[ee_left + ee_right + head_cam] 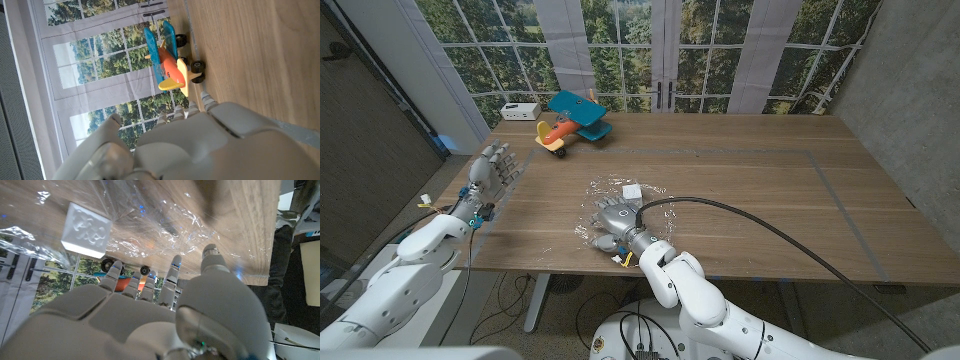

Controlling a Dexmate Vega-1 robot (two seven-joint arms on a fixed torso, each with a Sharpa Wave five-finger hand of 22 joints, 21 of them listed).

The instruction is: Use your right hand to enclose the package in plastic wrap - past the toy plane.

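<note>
Because the small white square package (631,190) lies on the crinkled clear plastic wrap (650,192), nearer us than the blue-and-orange toy plane (572,121), we judge the fold not yet begun. Our right hand (611,224) hovers just above the wrap's near edge, fingers spread, holding nothing we can see. We should pinch that edge and draw it slowly over the package. Our left hand (494,172) stands apart, fingers open.

Head camera looks down over the table (740,190) toward the windows; both wrist cameras sit close behind their hands, each sharing the plane (572,120) (170,62) (117,280) with it
</note>
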